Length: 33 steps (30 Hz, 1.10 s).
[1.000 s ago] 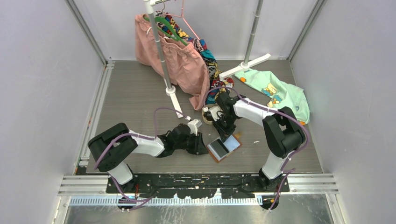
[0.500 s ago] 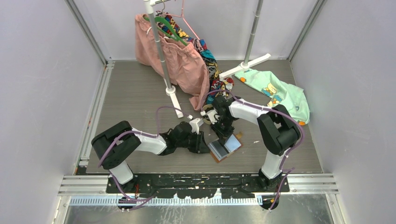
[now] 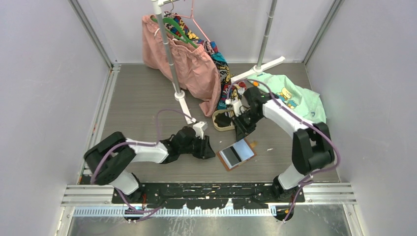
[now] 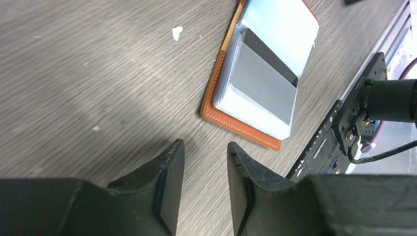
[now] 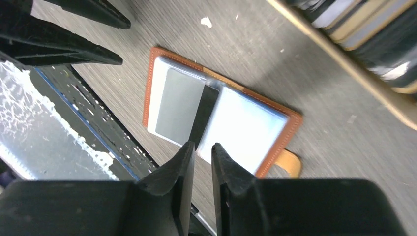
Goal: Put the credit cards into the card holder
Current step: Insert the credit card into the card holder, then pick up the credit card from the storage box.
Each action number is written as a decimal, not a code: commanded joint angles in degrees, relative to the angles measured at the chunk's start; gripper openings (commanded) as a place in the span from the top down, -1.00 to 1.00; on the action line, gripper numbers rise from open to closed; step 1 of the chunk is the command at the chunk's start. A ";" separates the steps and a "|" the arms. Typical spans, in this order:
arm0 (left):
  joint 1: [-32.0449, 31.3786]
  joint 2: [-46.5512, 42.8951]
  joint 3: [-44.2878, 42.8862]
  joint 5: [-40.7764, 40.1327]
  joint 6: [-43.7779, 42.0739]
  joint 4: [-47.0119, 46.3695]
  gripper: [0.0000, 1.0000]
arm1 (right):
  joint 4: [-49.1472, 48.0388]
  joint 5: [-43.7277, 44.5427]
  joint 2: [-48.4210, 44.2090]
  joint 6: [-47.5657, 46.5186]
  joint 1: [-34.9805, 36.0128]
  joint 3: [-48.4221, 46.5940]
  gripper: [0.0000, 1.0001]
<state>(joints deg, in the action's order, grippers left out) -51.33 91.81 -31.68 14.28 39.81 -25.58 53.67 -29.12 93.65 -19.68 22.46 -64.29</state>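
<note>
At left of centre in the top view, the left claw (image 4: 204,147) is held low over the bench (image 3: 137,98), jaws parted and empty. Up and to its right, the loose credit cards (image 5: 364,22) are stacked in the oval tray (image 5: 339,59). Below centre, the card holder (image 3: 237,153) lies open and flat, with one grey card (image 5: 179,105) seated in a pocket. Above it, the right claw (image 5: 202,147) is narrowly parted, with nothing gripped. The cards are judged to be light, stiff and slick. A pinch across a raised short edge is advised. The holder is likely to slide, so its leather border should be pinned.
</note>
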 commanded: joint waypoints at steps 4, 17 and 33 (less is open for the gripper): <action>1.24 -17.95 1.86 -7.96 -12.78 7.60 0.10 | -3.83 -4.30 -11.20 -0.28 -4.71 -6.42 0.23; 1.95 -36.40 7.99 -10.84 -16.45 3.15 -0.72 | -20.40 -12.58 1.81 21.18 -11.55 -11.93 -0.23; 2.33 -35.83 12.17 -11.06 -14.32 -2.47 -0.66 | -20.62 -13.00 17.96 26.87 -12.73 -15.59 0.30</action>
<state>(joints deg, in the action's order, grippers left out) -49.41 55.40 -19.16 3.62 25.30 -23.16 33.80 -39.86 111.22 5.89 9.54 -78.13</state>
